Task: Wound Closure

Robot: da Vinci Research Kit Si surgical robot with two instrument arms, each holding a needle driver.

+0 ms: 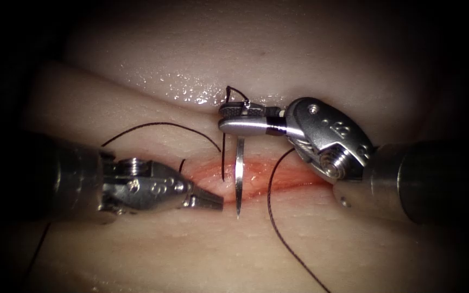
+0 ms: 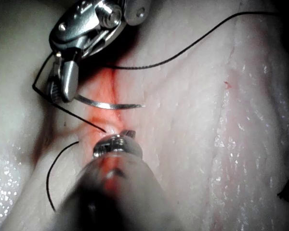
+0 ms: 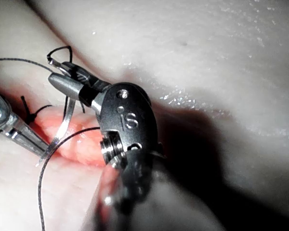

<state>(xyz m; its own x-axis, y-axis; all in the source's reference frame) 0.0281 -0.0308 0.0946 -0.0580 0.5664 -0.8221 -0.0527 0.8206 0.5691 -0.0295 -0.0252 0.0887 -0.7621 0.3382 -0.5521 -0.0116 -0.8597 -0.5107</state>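
The curved needle [image 1: 239, 176] hangs free of the tissue [image 1: 299, 54], held near its thread end by the right hand [image 1: 240, 120], its body crossing the reddened cut [image 1: 278, 176] and its tip just below it. Dark thread [image 1: 278, 217] loops from its swaged end, trailing across both sides of the cut.

Pale tissue [image 1: 191, 255], red cut [image 1: 256, 176], dark, perhaps maroon thread [image 1: 278, 228], silver needle [image 1: 239, 173]

My endoscope looks down on the cut [image 1: 256, 176] from above and in front; both wrist views sit close, sharing it.
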